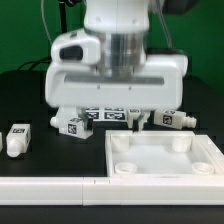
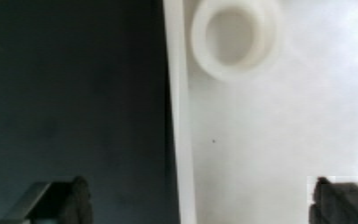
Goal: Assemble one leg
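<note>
Above the white panel's [image 1: 160, 160] left edge, I see the gripper [image 2: 201, 201] spread wide, gripping nothing; the leg [image 1: 17, 140] lies well apart on the table [image 1: 30, 100], toward its edge at the exterior view's left.

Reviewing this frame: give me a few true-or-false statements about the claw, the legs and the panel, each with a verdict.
1. The claw grips a leg. False: its fingers stand apart with nothing between them.
2. One leg lies alone at the exterior view's left, apart from the others. True.
3. The panel stands on its edge. False: it lies flat.
4. The wrist view shows a round socket in the panel. True.
</note>
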Controlling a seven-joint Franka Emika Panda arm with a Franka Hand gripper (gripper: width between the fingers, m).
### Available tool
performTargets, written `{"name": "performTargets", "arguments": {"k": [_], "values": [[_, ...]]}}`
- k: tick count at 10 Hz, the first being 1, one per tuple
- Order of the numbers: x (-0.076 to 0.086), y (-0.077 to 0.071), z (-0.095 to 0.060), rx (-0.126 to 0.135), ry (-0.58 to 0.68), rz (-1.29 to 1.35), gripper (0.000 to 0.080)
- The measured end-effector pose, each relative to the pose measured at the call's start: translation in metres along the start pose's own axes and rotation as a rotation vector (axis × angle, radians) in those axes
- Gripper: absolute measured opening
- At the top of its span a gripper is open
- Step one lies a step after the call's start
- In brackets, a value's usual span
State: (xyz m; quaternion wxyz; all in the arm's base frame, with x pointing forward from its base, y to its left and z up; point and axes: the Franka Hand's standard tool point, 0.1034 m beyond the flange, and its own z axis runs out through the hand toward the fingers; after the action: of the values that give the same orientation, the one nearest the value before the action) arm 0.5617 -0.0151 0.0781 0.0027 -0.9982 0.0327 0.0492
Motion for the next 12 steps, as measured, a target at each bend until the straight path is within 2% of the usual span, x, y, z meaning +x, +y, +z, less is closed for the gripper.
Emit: {"name": "performTargets", "arguments": {"k": [1,2,5,6,8,9,10,11,12], "values": [[-0.015,-0.011,-0.011,-0.002,0.009,-0.004,0.0637],[-0.019,-0.017,-0.016,0.001,0.013,0.008,0.0647],[-0.019,-0.018,-0.012,-0.001,0.009,0.014,0.0649],[-0.027,-0.034,-0.010,-0.010,0.008,0.039,0.0649],[-0.072,-0.073,-0.002,-0.017,0.010,0.016,0.0649],[-0.095,-0.081,0.005,-0.018,-0.010,-0.001,0.0649],[-0.099,-0.073,0.001,-0.011,-0.114,0.044,0.0649],[-0.091,-0.069,-0.001,-0.016,-0.158,0.055,0.0649],[-0.093,-0.069,0.000,-0.023,-0.216,0.055,0.0649]]}}
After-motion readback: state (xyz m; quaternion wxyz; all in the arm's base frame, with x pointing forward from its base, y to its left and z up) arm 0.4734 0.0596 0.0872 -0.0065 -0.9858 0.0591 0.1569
